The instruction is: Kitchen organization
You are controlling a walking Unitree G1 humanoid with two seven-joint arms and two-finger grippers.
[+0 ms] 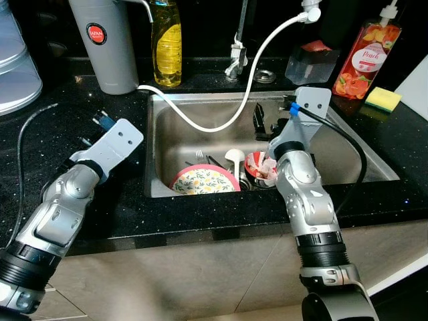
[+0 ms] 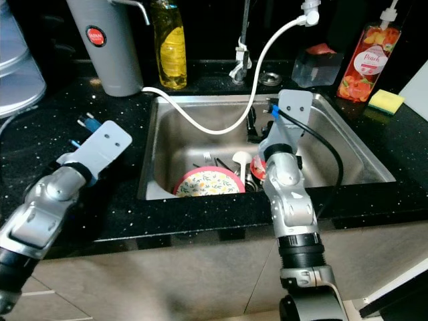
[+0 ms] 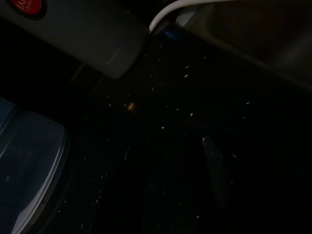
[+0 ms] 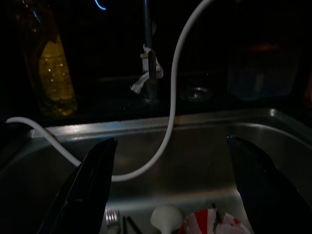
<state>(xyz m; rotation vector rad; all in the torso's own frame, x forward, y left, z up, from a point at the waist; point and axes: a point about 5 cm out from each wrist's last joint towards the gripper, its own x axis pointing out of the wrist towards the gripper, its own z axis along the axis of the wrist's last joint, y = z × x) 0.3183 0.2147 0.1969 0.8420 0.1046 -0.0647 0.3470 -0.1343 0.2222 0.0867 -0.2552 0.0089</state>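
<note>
A steel sink (image 1: 348, 160) holds a pink-rimmed floral plate (image 1: 204, 180), a red-and-white bowl (image 1: 259, 167), a white ladle (image 1: 234, 157) and a fork (image 1: 199, 156). My right gripper (image 1: 266, 124) hangs open over the middle of the basin, above the bowl. In the right wrist view its fingers (image 4: 92, 180) stand wide apart with nothing between them, and the bowl (image 4: 209, 223) and ladle (image 4: 165, 217) lie below. My left gripper (image 1: 93, 130) hovers over the black counter (image 1: 73, 100) left of the sink, holding nothing that I can see.
A white hose (image 1: 221, 120) loops from the tap (image 1: 237, 50) into the sink. Behind stand a grey canister (image 1: 103, 43), a yellow soap bottle (image 1: 166, 43), a clear box (image 1: 311, 63), a peach pump bottle (image 1: 366, 57) and a sponge (image 1: 382, 99). A clear container (image 1: 17, 63) sits far left.
</note>
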